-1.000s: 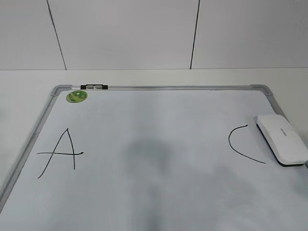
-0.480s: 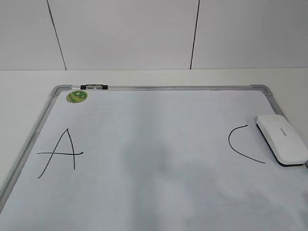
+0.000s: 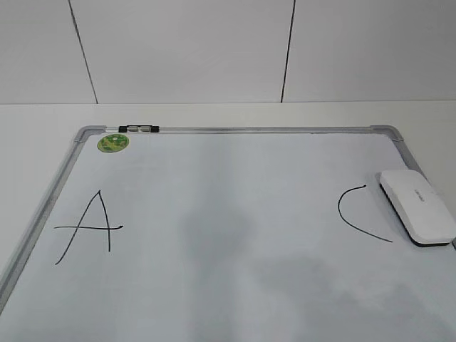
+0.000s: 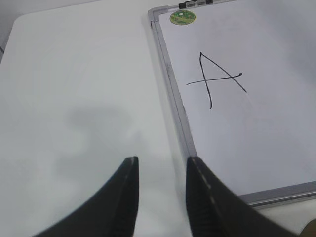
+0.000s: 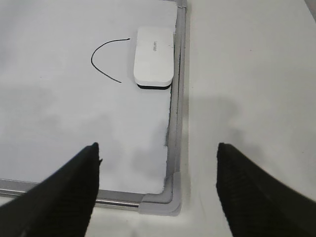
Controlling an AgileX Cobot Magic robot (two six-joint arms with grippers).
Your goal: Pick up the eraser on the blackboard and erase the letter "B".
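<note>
Eraser (image 5: pixel 154 58) unmoved on whiteboard (image 5: pixel 49 123), well ahead of wide-spread right fingers (image 5: pixel 64 192); left fingers (image 4: pixel 123 197) slightly parted over bench (image 4: pixel 74 74); only shadows (image 3: pixel 214 235) shifted; no letter "B" visible, so erasing likely done.

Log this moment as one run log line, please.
phase: done | letter "B": gone | eraser: on whiteboard by C | left gripper: part open | right gripper: open
</note>
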